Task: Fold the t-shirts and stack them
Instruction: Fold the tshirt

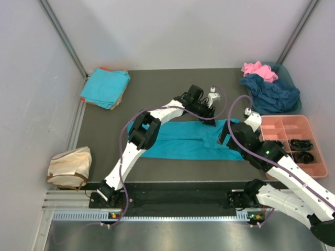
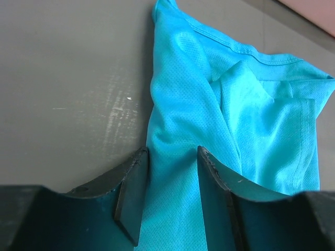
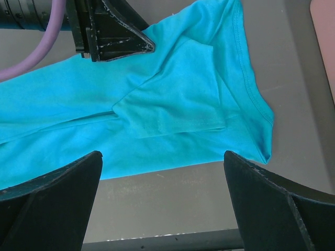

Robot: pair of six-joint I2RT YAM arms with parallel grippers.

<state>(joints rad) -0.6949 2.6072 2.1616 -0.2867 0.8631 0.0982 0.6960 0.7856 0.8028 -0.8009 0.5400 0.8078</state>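
Left gripper (image 2: 172, 157): fingers at a narrow gap, straddling the turquoise t-shirt (image 2: 209, 104) edge, lower centre.
Right gripper (image 3: 162, 157): spread wide, nothing held, bottom of frame.

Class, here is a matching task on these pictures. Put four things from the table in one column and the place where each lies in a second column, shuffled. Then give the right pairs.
Things
1. spread turquoise t-shirt
2. folded turquoise t-shirt
3. navy t-shirt
4. beige bag

Places
A. far left corner
B. far right corner, next to the pink t-shirt
C. near left edge
D. middle of the table

Pairs: 1-D, 2-A, 3-B, 4-C
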